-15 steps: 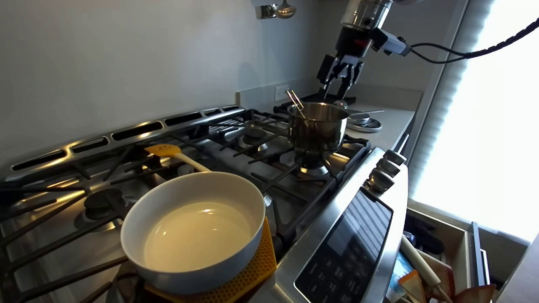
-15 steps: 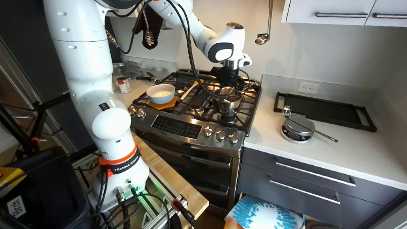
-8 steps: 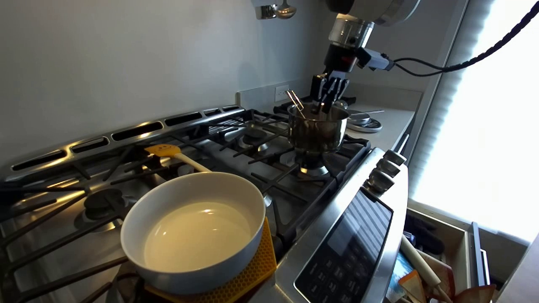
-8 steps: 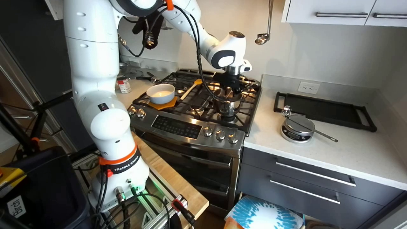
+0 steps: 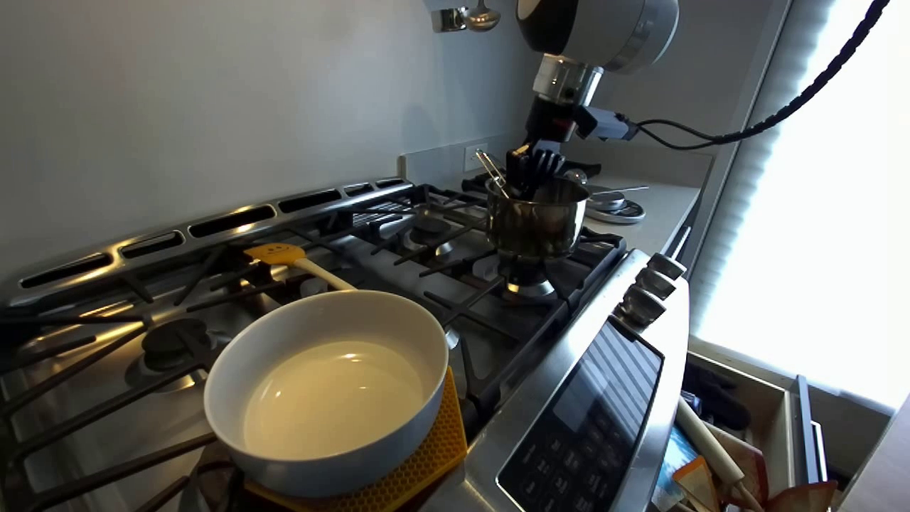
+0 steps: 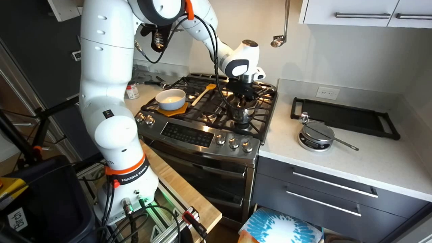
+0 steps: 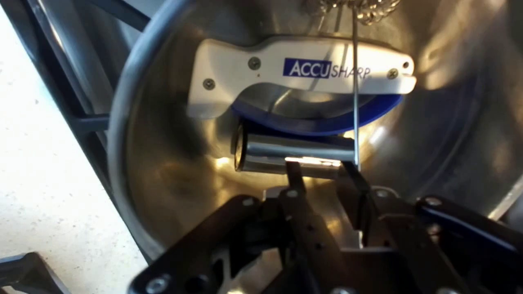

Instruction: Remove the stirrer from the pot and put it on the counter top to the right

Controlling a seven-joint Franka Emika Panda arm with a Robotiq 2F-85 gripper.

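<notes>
The shiny steel pot point(image 5: 537, 231) point(image 6: 241, 116) stands on a burner. Within it, in the wrist view, the stirrer point(image 7: 355, 92) shows as a thin metal rod with a coiled wire end at the top of the picture. My gripper point(image 7: 320, 164) point(image 5: 527, 178) points down into the pot, jaws partly apart, with bare pot showing between them. The rod runs behind the right-hand finger and reappears lower down; contact cannot be told. In an exterior view, a wire utensil point(image 5: 489, 171) leans over the rim beside the gripper. The pale counter top point(image 6: 283, 141) point(image 7: 49, 171) lies beside the stove.
A white sharpener point(image 7: 310, 65) and a shiny cylinder point(image 7: 269, 153) lie inside the pot. A scale point(image 6: 314, 143) bearing a long-handled ladle and a black tray point(image 6: 344, 118) sit on the counter. A wide pan point(image 5: 327, 398) rests on the stove's near end.
My gripper has come down from above into the pot and toward the leaning wire utensil, its jaws narrowing. That utensil has shifted slightly away from the gripper's side.
</notes>
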